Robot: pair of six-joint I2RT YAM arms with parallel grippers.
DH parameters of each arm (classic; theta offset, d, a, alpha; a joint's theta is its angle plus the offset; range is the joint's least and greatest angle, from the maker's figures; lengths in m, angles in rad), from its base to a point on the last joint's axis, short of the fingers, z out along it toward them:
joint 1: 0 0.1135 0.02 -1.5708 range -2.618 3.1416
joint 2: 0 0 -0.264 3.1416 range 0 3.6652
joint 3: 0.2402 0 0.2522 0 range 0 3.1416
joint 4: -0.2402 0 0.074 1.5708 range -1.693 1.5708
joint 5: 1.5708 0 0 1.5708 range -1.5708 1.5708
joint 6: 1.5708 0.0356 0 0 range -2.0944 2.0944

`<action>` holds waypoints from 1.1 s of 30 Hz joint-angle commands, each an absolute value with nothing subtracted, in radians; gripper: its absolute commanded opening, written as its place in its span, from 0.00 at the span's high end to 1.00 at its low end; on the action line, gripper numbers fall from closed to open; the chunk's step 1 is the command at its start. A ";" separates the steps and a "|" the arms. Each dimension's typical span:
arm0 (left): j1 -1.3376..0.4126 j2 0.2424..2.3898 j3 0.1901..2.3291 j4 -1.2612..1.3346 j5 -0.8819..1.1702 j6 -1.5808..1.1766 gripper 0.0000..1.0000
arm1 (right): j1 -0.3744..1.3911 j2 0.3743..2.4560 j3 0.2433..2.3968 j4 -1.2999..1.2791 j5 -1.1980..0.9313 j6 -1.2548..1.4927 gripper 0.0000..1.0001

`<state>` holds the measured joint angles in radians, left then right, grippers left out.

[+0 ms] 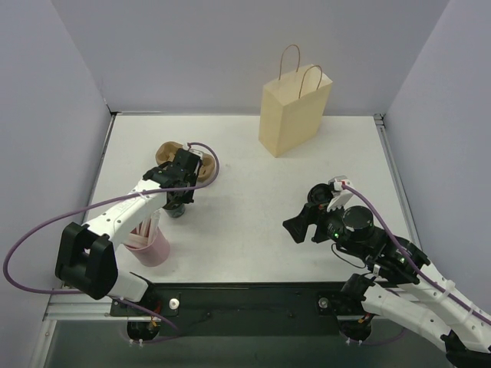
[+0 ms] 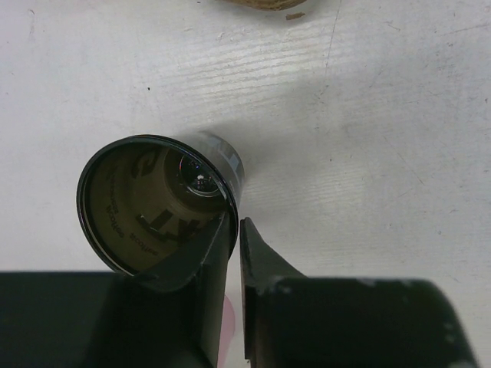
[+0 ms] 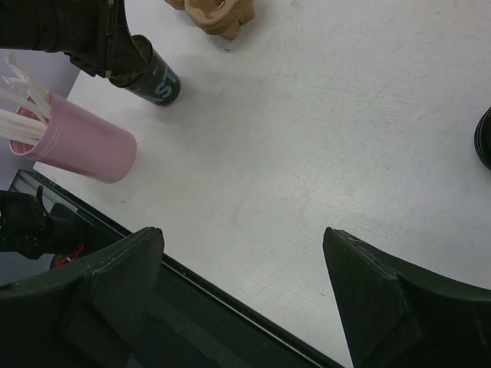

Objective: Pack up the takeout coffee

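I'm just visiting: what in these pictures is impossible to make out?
- Coffee cup, top view: mostly covered by the left gripper.
- Left wrist view: one finger inside the cup, one outside; whether they clamp its wall is unclear.
- Black round object, right wrist view: cut off by the frame edge; unidentifiable.
- Pulp tray, left wrist view: only a sliver at the top edge.
- Paper bag, top view: inside hidden by its walls.

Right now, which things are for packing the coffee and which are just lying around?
For the job:
- black coffee cup, lid off
- left gripper, pinching the cup's rim
- tan paper bag, probably where the cup goes
- brown pulp tray

Just lying about:
- pink cup
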<state>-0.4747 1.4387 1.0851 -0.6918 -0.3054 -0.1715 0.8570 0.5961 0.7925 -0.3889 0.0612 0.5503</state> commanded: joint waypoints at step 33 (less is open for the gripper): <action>-0.466 1.448 1.109 -0.686 -0.313 -0.175 0.80 | 0.854 0.588 0.785 -0.313 0.032 0.571 0.12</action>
<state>-0.4747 1.4422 1.0851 -0.6930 -0.3023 -0.1730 0.8570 0.5934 0.7773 -0.3553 0.0372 0.5613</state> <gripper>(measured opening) 0.202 0.881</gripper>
